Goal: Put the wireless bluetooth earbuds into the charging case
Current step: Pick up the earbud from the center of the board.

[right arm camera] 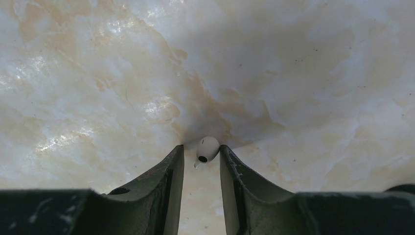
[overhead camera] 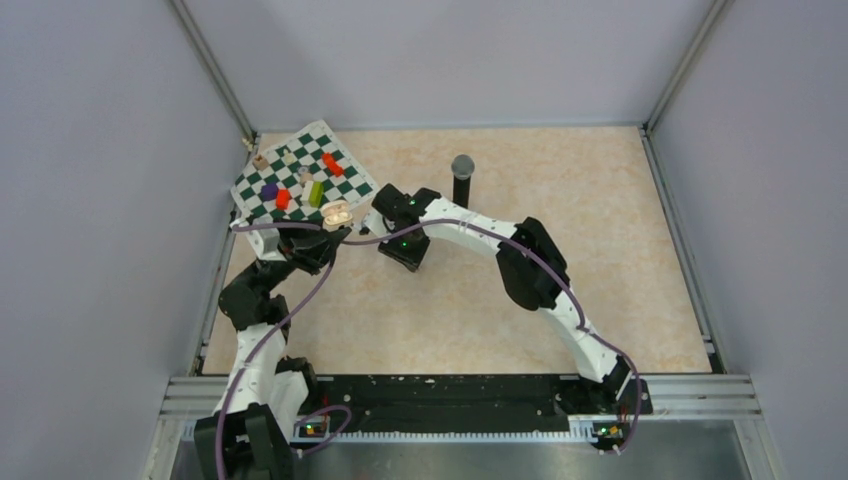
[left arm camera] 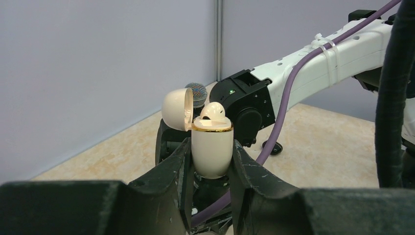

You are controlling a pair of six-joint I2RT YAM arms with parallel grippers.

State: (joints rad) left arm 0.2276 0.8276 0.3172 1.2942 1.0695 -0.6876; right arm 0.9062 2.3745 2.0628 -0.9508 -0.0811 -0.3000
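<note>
The left gripper (left arm camera: pixel 210 147) has its two black fingers (left arm camera: pixel 172 169) closed against the sides of the cream charging case (left arm camera: pixel 211 152) and holds it upright off the table (overhead camera: pixel 600 250). The case is a small rounded egg shape with a thin gold band (left arm camera: pixel 211 129) round its mouth. Its lid (left arm camera: pixel 176 108) is hinged open and tipped back to the left. One whitish earbud (left arm camera: pixel 214 111) sits in the mouth of the case, its top poking above the gold band.

From above, that case hangs just off the near right edge of a green-and-white chessboard mat (overhead camera: pixel 348 172) in the far left corner. The mat carries a scatter of coloured pieces, among them a red one (overhead camera: pixel 333 164), a purple one (overhead camera: pixel 269 190) and a yellow-green one (overhead camera: pixel 316 193).

The right arm (overhead camera: pixel 530 265) curls across the middle of the table, with its wrist pointing straight down close beside the left arm's hand. The right gripper (right arm camera: pixel 201 149) has its fingers only a narrow way apart. A second whitish earbud (right arm camera: pixel 207 148) lies between the very tips, its dark opening facing the camera. It seems to touch the right-hand finger, and a sliver of space shows on the other side, so I cannot tell whether it is truly pinched. Under it is the pale, marbled tabletop.

A black handheld microphone (overhead camera: pixel 462 178) with a grey mesh head stands upright just beyond the right arm's wrist.
</note>
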